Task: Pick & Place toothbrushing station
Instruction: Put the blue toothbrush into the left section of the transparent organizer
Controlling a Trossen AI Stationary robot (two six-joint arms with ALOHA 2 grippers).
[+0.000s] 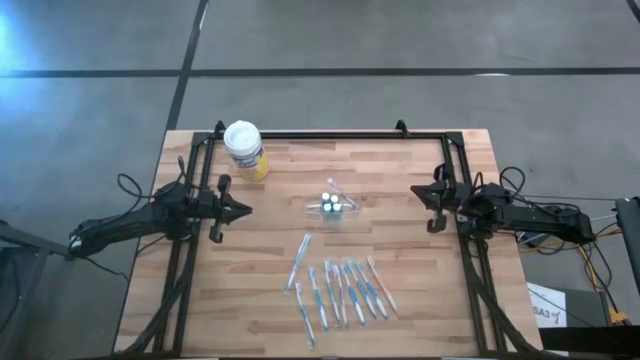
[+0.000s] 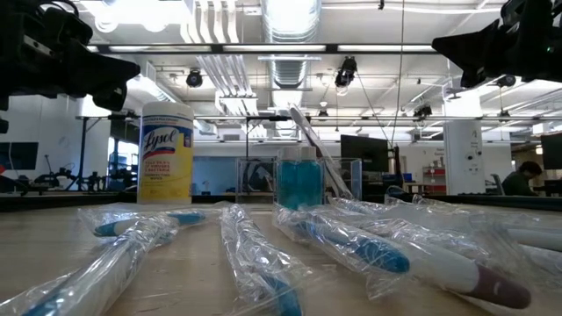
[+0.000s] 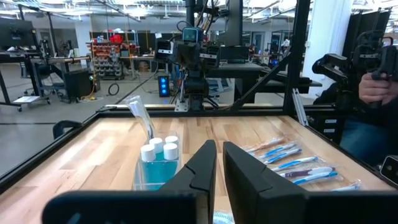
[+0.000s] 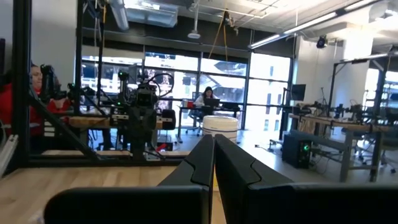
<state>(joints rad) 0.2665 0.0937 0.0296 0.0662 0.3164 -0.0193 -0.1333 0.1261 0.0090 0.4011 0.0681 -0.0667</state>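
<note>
A small clear plastic holder is sitting near the middle of the light wooden bench, carrying tiny white-capped pieces over blue contents and one wrapped toothbrush leaning out of it, while a row of slim blue, white and pink toothbrushes in crinkly clear wrappers is lying loose nearer the front edge. The holder is looking light, stiff and slick-walled, so it is probably tipping easily; pinching low across two opposite walls seems safest. The wrapped brushes are likely sliding inside their film, so taking each at mid-handle seems wise. The left tool is hovering with fingers nearly together, pointing at the holder from well apart; the right tool is waiting opposite, fingers closed on nothing. A white-lidded yellow canister is standing behind.
</note>
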